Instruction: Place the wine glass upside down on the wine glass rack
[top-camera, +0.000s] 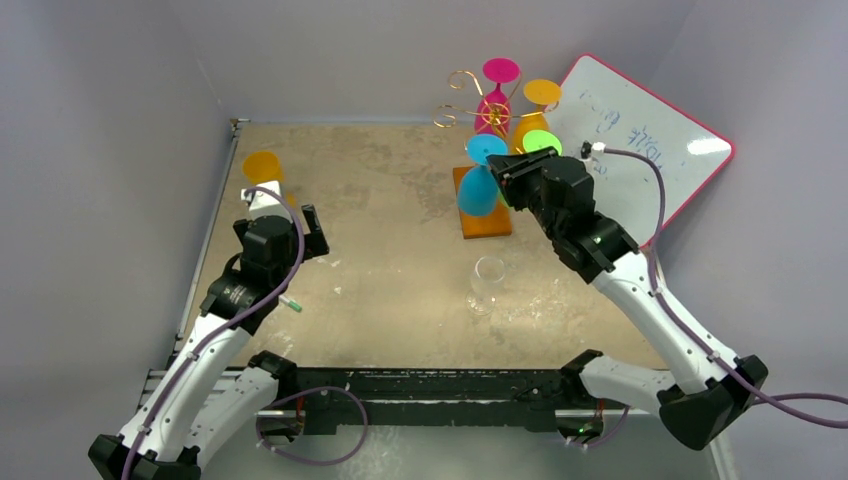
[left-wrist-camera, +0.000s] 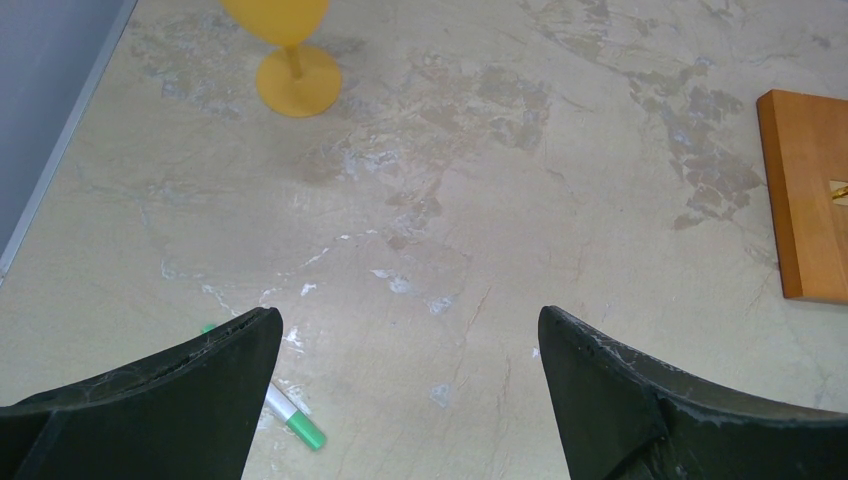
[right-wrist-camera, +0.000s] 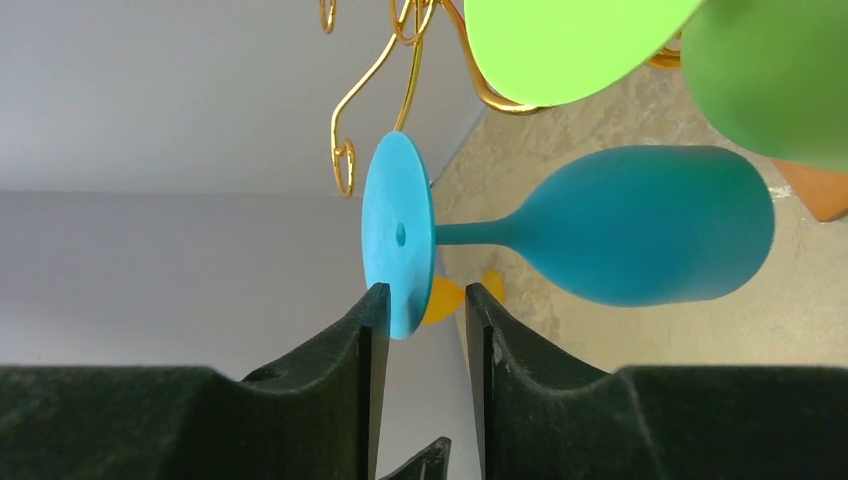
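The gold wire rack (top-camera: 462, 98) stands on its orange-brown wooden base (top-camera: 487, 227) at the back. A blue wine glass (top-camera: 477, 192) hangs on it upside down, foot on top. In the right wrist view the blue glass (right-wrist-camera: 640, 240) lies sideways, and the rim of its foot (right-wrist-camera: 398, 235) sits between my right gripper's (right-wrist-camera: 425, 295) fingertips. The jaws stand narrowly apart, wider than the foot. It touches the left finger only. My left gripper (left-wrist-camera: 410, 330) is open and empty over the bare tabletop at the left.
Pink (top-camera: 497, 90), orange (top-camera: 540, 95) and green (top-camera: 541, 141) glasses hang on the rack. A clear glass (top-camera: 488, 283) stands mid-table. An orange glass (top-camera: 262, 166) stands far left. A green-capped marker (left-wrist-camera: 295, 420) lies under the left gripper. A pink-framed whiteboard (top-camera: 650, 150) leans at the right.
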